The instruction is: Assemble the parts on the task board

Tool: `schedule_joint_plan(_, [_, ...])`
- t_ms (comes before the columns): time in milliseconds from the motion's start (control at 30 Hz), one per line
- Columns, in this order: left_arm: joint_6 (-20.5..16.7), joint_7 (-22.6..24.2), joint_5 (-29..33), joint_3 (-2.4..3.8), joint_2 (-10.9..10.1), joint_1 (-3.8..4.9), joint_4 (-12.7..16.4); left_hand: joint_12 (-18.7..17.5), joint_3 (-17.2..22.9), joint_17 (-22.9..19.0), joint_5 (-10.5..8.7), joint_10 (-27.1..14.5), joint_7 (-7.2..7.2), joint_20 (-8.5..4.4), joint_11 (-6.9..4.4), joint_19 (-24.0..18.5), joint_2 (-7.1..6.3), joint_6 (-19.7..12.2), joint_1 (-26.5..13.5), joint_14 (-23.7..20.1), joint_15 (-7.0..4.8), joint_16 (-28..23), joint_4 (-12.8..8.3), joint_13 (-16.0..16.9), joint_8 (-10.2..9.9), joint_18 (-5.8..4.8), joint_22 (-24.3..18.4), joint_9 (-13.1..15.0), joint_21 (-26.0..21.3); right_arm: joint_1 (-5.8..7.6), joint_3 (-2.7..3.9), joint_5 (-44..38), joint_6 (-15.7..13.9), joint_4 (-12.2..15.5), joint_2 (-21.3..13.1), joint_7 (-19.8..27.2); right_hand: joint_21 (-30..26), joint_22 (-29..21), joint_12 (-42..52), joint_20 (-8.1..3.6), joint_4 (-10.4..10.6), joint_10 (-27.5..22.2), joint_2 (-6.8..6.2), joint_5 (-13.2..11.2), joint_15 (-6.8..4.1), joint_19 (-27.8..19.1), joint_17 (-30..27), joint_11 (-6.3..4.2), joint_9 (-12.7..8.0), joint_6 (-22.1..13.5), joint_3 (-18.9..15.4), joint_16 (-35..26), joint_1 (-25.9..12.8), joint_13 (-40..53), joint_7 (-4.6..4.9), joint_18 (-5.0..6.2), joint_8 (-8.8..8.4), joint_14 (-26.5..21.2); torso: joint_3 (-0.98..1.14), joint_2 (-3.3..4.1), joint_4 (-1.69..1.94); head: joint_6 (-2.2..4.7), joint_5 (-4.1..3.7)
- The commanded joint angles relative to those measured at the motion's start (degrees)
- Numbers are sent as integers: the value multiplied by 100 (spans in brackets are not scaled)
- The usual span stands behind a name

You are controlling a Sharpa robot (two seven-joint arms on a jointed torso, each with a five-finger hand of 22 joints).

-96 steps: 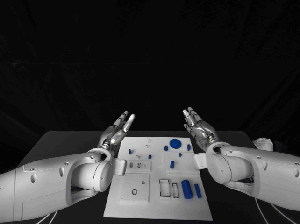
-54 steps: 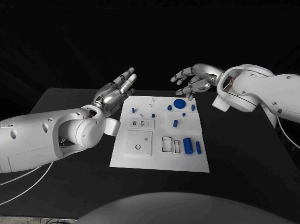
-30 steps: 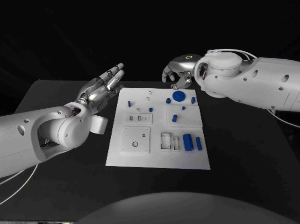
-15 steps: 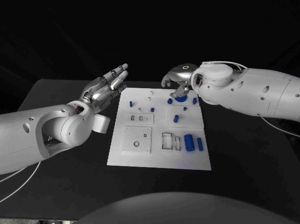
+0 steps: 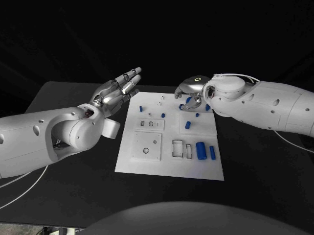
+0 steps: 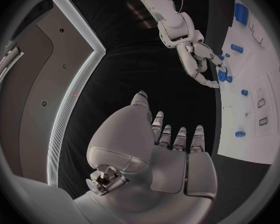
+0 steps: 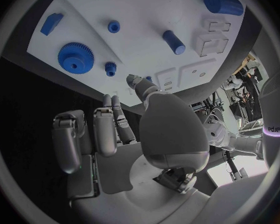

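Note:
The white task board (image 5: 168,166) lies in the middle of the black table. At its far edge sits a large blue gear (image 5: 191,101), partly hidden by my right hand (image 5: 189,92), which hovers over it with curved, parted fingers holding nothing. In the right wrist view the gear (image 7: 75,58) lies beyond the fingertips (image 7: 135,80), next to a small blue gear (image 7: 109,68). A blue cylinder (image 5: 187,125) lies mid-board, and a thick blue cylinder (image 5: 201,149) and a slim one (image 5: 213,152) lie near the right edge. My left hand (image 5: 118,93) floats flat and empty beside the board's far left corner.
Small blue pegs (image 5: 143,109) stand on the board's far left part. White recessed blocks (image 5: 147,125) and a plate with a hole (image 5: 145,147) sit on its left half, rectangular slots (image 5: 178,148) near the cylinders. Bare black table (image 5: 270,161) surrounds the board.
My right hand has swung in from above the far right and come down over the large gear. The left hand has stayed spread beside the board. The camera has shifted.

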Motion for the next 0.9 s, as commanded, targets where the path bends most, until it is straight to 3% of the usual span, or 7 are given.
schedule_joint_plan(33, [149,23,-76,4,22,4,-7,25,-35,-6,26,20,12,56,54,-3,7,59,77,-4,63,-21,-1,8,27,91,9,9,30,-49,0,-48,56,-40,20,113,21,1507,-35,-47,0,-23,9,-2,-15,597,-13,-1,-6,63,-46,-27,37,4,3,-78,-27,-38,-3,-8,0,1,36])
schedule_joint_plan(267, [171,10,-97,4,26,1,-15,26,-39,-6,38,28,36,84,79,11,18,86,113,-4,91,-21,-1,10,48,92,16,12,42,-110,0,-43,103,-105,37,107,21,1507,-93,-53,-3,-23,49,103,-22,597,-111,-16,-10,203,-65,-73,110,-5,-40,-78,-25,-94,-2,-12,2,1,45])
schedule_joint_plan(467, [184,-3,-107,4,23,-4,-24,29,-44,-6,52,40,60,114,104,33,28,108,146,-4,119,-21,-1,12,67,95,27,14,60,-143,1,-44,165,-156,56,89,21,1507,-194,-51,-63,-2,77,606,-12,597,-238,12,-52,262,-12,-140,232,-27,-265,-78,-119,-174,0,-15,1,1,43])
schedule_joint_plan(633, [188,-6,-110,4,25,-8,-26,27,-49,-6,64,36,103,136,151,35,37,116,173,-4,139,-21,-1,11,80,94,27,14,62,-156,1,-46,177,-185,58,86,21,1507,-259,-43,-127,16,104,868,-6,597,-274,9,-73,315,70,-160,315,-41,-249,-78,-167,-199,-3,-21,-1,1,-33])
schedule_joint_plan(700, [187,0,-113,4,24,-10,-26,27,-52,-6,68,38,120,141,170,37,40,127,181,-4,142,-21,-2,11,87,94,28,16,64,-164,1,-47,170,-212,64,81,21,1507,-285,-41,-150,22,118,947,0,597,-289,24,-78,348,107,-169,338,-47,-286,-78,-179,-210,-4,-22,-3,1,-60])
schedule_joint_plan(900, [176,-2,-116,4,21,-11,-27,29,-53,-6,79,43,136,146,186,39,44,131,193,-4,147,-21,-3,12,93,93,28,16,66,-191,1,-53,109,-295,95,101,21,1507,-312,-31,-175,44,136,900,12,597,-335,39,-92,342,144,-191,360,-52,-321,-78,-221,-236,-1,-25,0,1,-56])
